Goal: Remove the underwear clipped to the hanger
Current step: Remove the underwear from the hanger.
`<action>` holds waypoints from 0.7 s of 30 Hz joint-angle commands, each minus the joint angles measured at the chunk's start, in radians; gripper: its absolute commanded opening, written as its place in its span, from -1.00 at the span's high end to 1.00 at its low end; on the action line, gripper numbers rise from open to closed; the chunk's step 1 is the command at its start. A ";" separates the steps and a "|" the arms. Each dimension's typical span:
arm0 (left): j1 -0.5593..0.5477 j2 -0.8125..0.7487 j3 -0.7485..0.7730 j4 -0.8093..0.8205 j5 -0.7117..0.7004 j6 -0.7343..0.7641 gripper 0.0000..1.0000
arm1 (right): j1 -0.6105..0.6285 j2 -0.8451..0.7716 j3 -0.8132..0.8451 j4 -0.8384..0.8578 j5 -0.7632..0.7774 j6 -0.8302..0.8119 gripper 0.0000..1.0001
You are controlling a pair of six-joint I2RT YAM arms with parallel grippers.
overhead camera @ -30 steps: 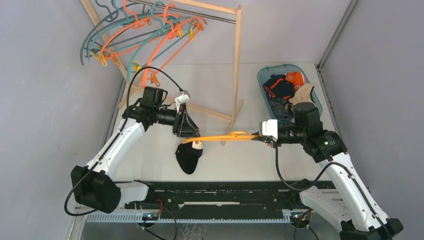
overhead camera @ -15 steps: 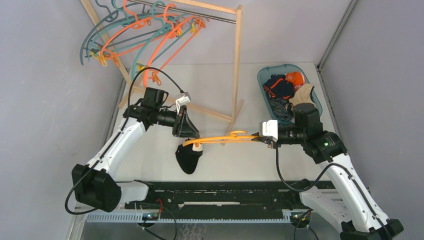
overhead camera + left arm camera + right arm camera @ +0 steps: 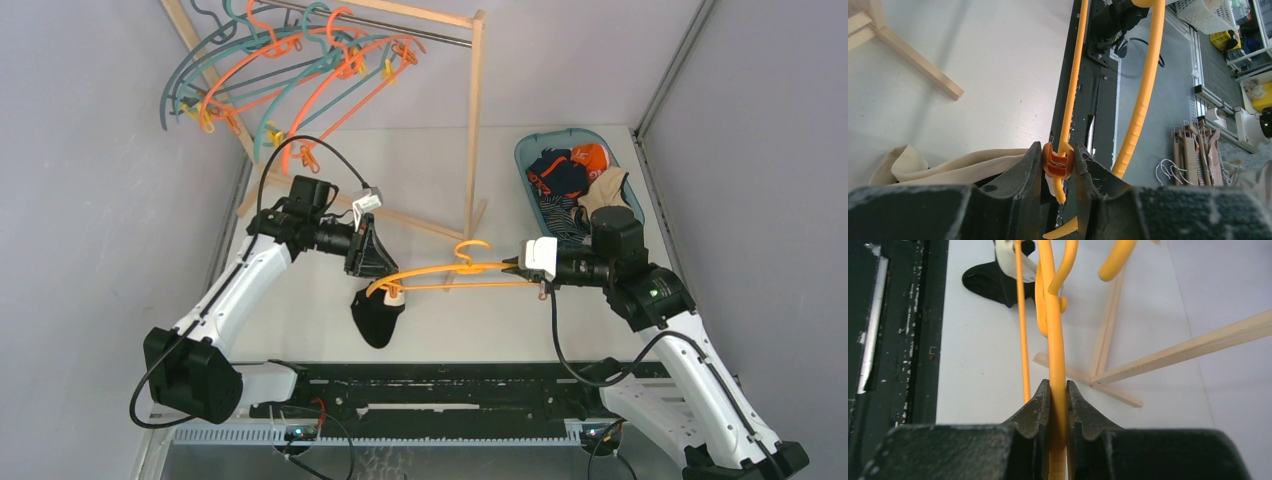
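Note:
A yellow-orange hanger is held level above the table between both arms. My left gripper is shut on the hanger's orange clip at its left end. Black underwear with a white waistband hangs from that clip and reaches down to the table. My right gripper is shut on the right arm of the hanger. The black underwear shows at the far end in the right wrist view.
A wooden rack stands at the back with several teal and orange hangers on its rail. A blue basket at the back right holds more underwear. A dark rail runs along the near edge.
The left jaws have closed onto the orange clip. The hanger has turned so that its hook and arc now show from above. The underwear still hangs from the clip.

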 commanded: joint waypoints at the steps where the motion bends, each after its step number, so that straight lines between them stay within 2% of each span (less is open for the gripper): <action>1: -0.011 0.004 0.091 -0.062 0.041 0.033 1.00 | 0.010 -0.019 0.004 0.148 0.069 0.027 1.00; 12: -0.009 0.019 0.146 -0.115 0.039 0.045 1.00 | 0.022 -0.016 -0.013 0.198 0.095 0.002 1.00; 21: -0.009 -0.006 0.075 -0.049 0.028 0.007 1.00 | 0.026 -0.068 -0.093 0.300 0.090 0.052 1.00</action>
